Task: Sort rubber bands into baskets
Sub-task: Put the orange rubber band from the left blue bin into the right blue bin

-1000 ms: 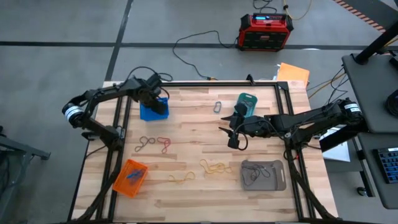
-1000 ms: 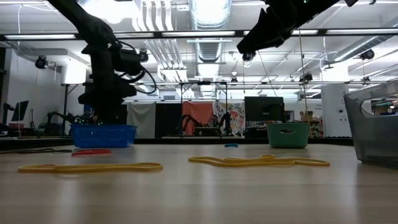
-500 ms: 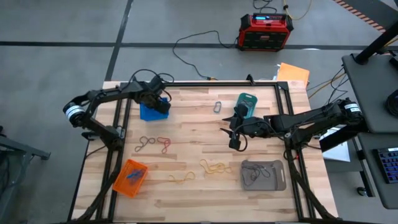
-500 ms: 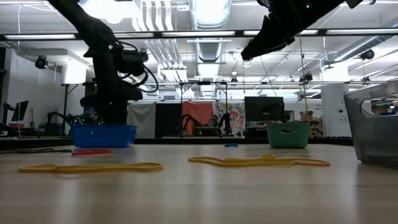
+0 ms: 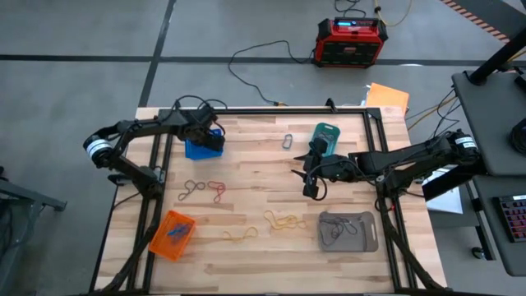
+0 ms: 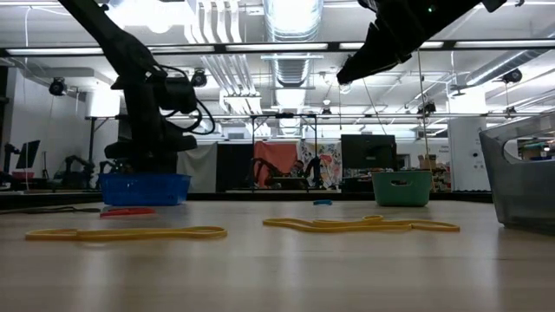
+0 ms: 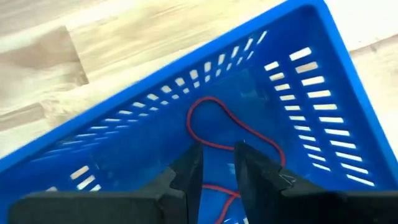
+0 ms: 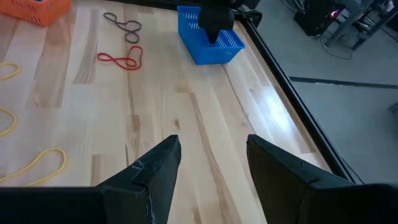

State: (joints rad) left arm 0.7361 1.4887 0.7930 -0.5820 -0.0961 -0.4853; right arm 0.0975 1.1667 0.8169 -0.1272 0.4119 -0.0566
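My left gripper [image 7: 218,158] points down inside the blue basket [image 5: 203,145] at the table's far left, its fingers a narrow gap apart. A red rubber band [image 7: 214,127] lies on the basket's floor, and one strand runs under that gap. My right gripper [image 8: 211,163] hangs open and empty above the table's middle right [image 5: 311,186]. Loose on the wood lie a grey band [image 5: 193,189], a red band [image 5: 218,191] and yellow bands [image 5: 283,220]. The teal basket [image 5: 326,136], orange basket [image 5: 172,234] and grey basket [image 5: 348,231] stand on the table. My left gripper stands over the red band's strand [image 7: 219,188], which passes between its fingertips from above. A gap shows between the fingers, and I cannot tell whether either one touches the band. The band's loop rests on the basket floor.
A grey carabiner [image 5: 288,141] lies near the far edge beside the teal basket. A second yellow band [image 5: 240,236] lies toward the near edge. A black frame rail [image 5: 271,110] borders the table. Bare wood lies between the blue basket and my right gripper.
My left gripper has sunk a little deeper into the blue basket and its wrist has rolled. Its finger gap looks the same. My right arm has kept still.
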